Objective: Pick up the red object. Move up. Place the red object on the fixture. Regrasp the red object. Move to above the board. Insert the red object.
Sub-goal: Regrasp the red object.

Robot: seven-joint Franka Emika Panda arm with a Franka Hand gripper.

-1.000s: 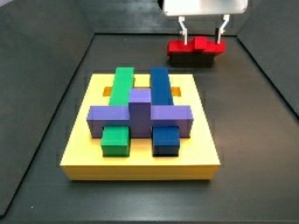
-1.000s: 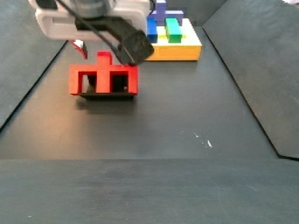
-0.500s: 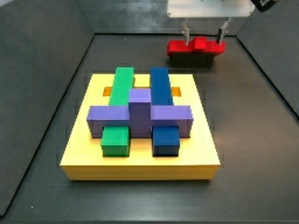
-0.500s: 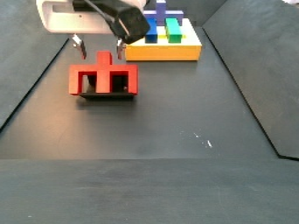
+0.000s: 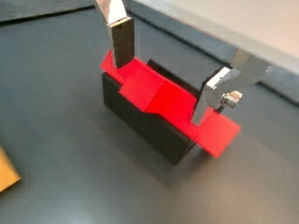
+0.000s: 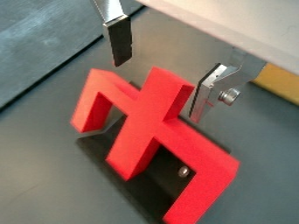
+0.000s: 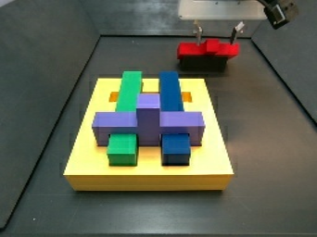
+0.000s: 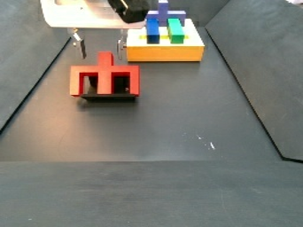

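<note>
Red object (image 8: 106,80) is sitting on the fixture (image 7: 206,63), well apart from the board (image 7: 151,167). Gripper (image 8: 98,40) is hovering just above it, jaws spread, grasping nothing. No writing is showing anywhere.

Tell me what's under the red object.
The red object rests on the dark fixture; their contact faces are hidden. The open gripper hangs above it, holding nothing.

Pincer (image 5: 176,68) spread wide and empty, fingers (image 6: 118,39) pointing down, above the floor.
</note>
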